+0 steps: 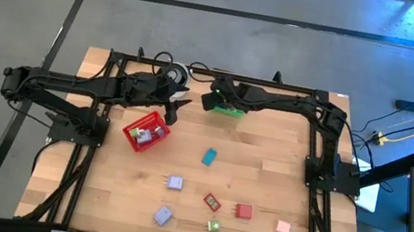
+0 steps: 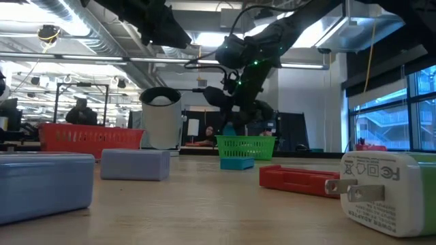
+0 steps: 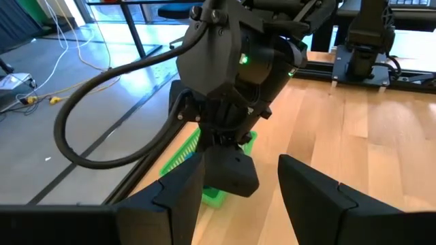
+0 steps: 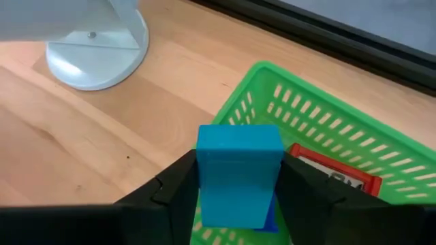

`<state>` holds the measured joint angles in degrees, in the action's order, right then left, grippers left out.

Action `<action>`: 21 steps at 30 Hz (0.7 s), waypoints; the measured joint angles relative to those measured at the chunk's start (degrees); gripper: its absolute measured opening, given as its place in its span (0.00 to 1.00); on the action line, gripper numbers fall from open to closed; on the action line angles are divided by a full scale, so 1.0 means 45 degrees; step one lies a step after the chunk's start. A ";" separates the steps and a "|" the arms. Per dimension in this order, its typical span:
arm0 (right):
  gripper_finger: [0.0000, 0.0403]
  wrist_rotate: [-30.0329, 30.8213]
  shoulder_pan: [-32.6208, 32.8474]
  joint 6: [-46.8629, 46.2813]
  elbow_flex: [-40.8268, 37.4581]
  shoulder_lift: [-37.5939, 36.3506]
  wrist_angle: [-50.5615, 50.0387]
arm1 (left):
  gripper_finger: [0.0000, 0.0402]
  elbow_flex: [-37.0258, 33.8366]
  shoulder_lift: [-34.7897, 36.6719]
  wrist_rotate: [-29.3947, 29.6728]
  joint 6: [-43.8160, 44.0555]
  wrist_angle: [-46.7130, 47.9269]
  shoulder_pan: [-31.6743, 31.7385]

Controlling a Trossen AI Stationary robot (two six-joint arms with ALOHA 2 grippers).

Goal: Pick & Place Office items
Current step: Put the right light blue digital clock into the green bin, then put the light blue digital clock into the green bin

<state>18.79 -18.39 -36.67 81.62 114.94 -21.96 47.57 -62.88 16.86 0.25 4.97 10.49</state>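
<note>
The right gripper (image 4: pixel 235 197) hung over the green rectangular basket (image 1: pixel 230 111) near the twelve o'clock edge of the table (image 1: pixel 266 168), its two fingers (image 4: pixel 178 187) set close against the sides of a blue block (image 4: pixel 238 175), which stood upright between them just above the basket's rim; whether they were pressing it or had begun to part could not be told. Inside that basket, at the block's three o'clock side in the wrist view, lay a red-framed piece (image 4: pixel 337 175). A white round-based stand (image 4: pixel 95 51) sat on the wood near the basket. The left gripper (image 3: pixel 235 197) waited at about eleven o'clock on the table, beside the red mesh basket (image 1: pixel 145 132), its fingers (image 3: pixel 178 197) standing partly apart with nothing between them and facing the right arm's wrist. The red mesh basket held a few small pieces too small to tell apart. The other office items lay loose toward six o'clock: a teal block (image 1: pixel 209 157) near the centre, a lavender block (image 1: pixel 175 182) and a second lavender block (image 1: pixel 162 215) below it, a red piece (image 1: pixel 212 204), a red block (image 1: pixel 243 211), a green and white piece (image 1: pixel 213 226) and a pink block (image 1: pixel 283 227), all well apart from both baskets.
</note>
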 joint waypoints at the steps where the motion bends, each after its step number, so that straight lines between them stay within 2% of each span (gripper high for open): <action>1: 0.46 0.0001 0.0000 -0.0004 0.0000 -0.0005 0.0014 | 0.46 0.0000 -0.0002 0.0000 0.0000 0.0000 -0.0003; 13: 0.71 -0.0706 -0.0075 -0.0800 0.0000 -0.0556 -0.0714 | 0.46 0.0000 -0.0003 -0.0004 0.0460 0.0046 0.0000; 21: 0.77 -0.0484 -0.0074 -0.0587 0.0005 -0.1939 -0.2284 | 0.46 -0.0005 0.0001 -0.0103 0.0774 0.0397 -0.0108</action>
<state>16.61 -18.73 -39.31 81.65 106.21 -32.23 47.55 -62.87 16.40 3.74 6.76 10.01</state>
